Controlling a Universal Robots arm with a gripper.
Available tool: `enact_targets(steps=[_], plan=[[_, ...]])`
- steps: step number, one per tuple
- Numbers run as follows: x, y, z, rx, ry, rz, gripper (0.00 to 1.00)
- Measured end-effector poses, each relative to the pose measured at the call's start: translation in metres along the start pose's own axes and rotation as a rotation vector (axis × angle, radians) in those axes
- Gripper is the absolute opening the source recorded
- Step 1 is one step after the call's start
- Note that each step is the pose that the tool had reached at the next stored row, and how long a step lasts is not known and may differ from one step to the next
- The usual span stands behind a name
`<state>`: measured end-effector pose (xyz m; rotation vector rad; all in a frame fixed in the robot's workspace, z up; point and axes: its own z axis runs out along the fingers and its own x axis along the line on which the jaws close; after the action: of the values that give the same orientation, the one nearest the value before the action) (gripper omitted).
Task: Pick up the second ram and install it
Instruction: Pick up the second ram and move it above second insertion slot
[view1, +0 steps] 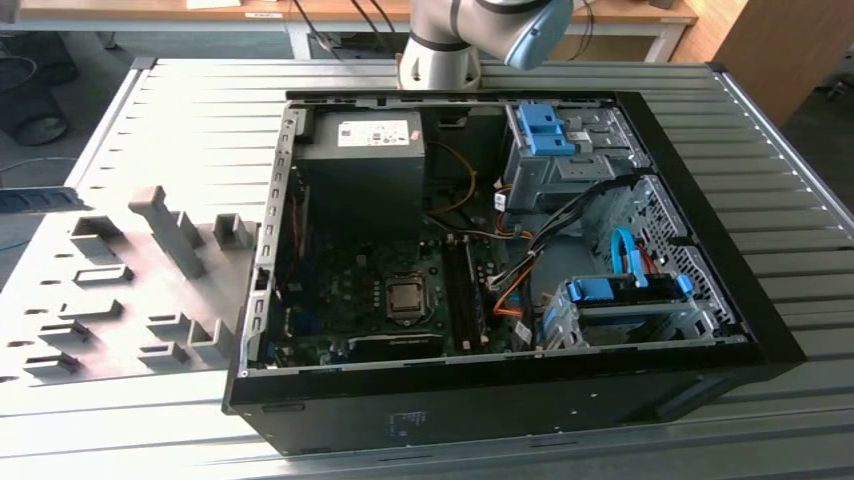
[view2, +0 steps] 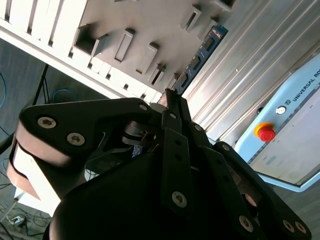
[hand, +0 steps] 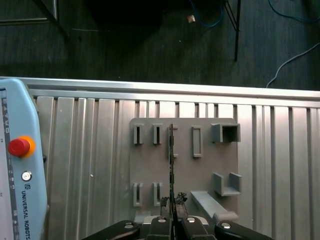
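The second ram (hand: 171, 160) is a thin blue-green stick with dark chips. In the first wrist view I see it edge-on; in the second wrist view its flat face (view2: 202, 55) shows. My gripper (hand: 172, 201) is shut on one end of it, and the stick points away from the fingers (view2: 172, 95). It hangs in the air above the grey slotted holder (hand: 205, 170), apart from it. In the exterior view the holder (view1: 80, 300) lies at the left on the ribbed table, and the open computer case (view1: 694, 260) is beside it, with dark memory slots (view1: 461, 290) next to the processor (view1: 400, 297).
A pale blue control pendant (hand: 20, 165) with a red button lies on the table next to the holder. A tall grey upright (view1: 167, 235) stands on the holder. Inside the case are a power supply (view1: 360, 150), blue drive brackets (view1: 547, 130) and loose cables (view1: 621, 250). The arm's base (view1: 434, 55) stands behind the case.
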<state>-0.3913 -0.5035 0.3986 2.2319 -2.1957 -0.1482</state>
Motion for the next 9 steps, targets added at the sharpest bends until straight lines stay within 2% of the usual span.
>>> enact_targets(steps=[9], plan=[[-0.0173, -0.0194, -0.0002, -0.0001, 0.0, 0.0, 0.14]])
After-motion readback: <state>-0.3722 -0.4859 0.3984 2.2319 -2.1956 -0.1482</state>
